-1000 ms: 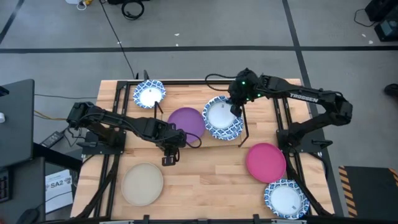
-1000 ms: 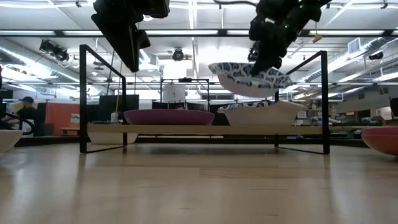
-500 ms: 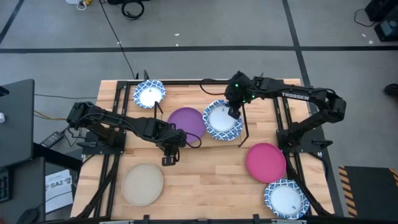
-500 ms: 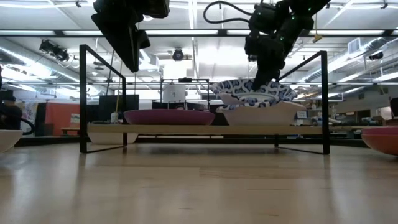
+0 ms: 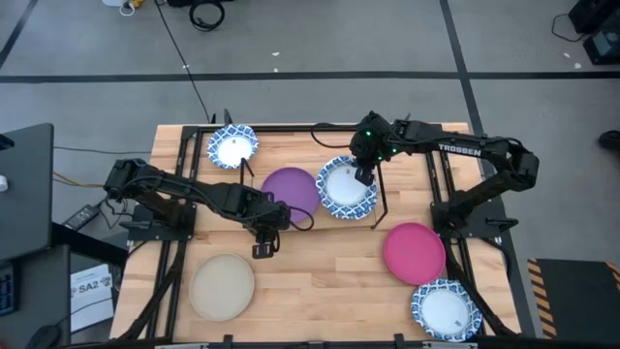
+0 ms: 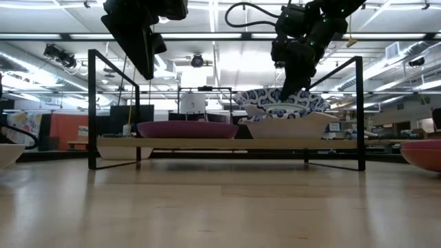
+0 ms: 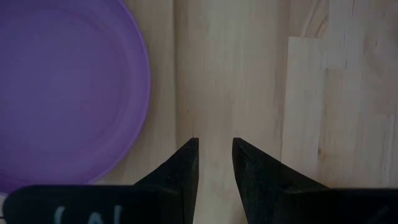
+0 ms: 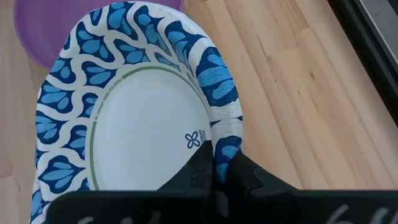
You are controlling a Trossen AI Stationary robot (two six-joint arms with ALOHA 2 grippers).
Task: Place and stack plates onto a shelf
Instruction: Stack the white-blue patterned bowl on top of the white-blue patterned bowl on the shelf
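Note:
A blue-and-white plate [image 5: 345, 189] [image 8: 137, 137] is held tilted over a pale plate [image 6: 286, 128] on the right part of the shelf [image 6: 172, 143]. My right gripper [image 5: 364, 175] [image 6: 292, 86] is shut on its rim. A purple plate [image 5: 291, 189] [image 6: 187, 129] rests on the shelf board beside it. My left gripper [image 5: 263, 236] [image 7: 215, 158] hangs open over bare wood near the purple plate's near edge, touching nothing. Off the shelf, a beige plate [image 5: 223, 286], a magenta plate [image 5: 415, 252] and two blue-and-white plates [image 5: 232, 147] [image 5: 446, 310] lie on the table. My right gripper pinches the blue-and-white plate's rim [image 8: 225, 144] on its far-right side, one finger [image 8: 200, 163] on the inner face and the other [image 8: 246, 172] outside it. The fingers come from above, pointing down. The plate's low edge touches the pale plate on the shelf.
The shelf's thin black rods [image 5: 382, 204] rise around the stacked plates, with upright posts [image 6: 359, 110] [image 6: 91, 107] at its ends. Bare wood shows in the table's near middle between the beige and magenta plates. Table frame bars run along both sides.
My right gripper has come down. The blue-and-white plate, held tilted above the shelf a second ago, is still held tilted, its low edge touching the pale plate. Over the last half second nothing has moved.

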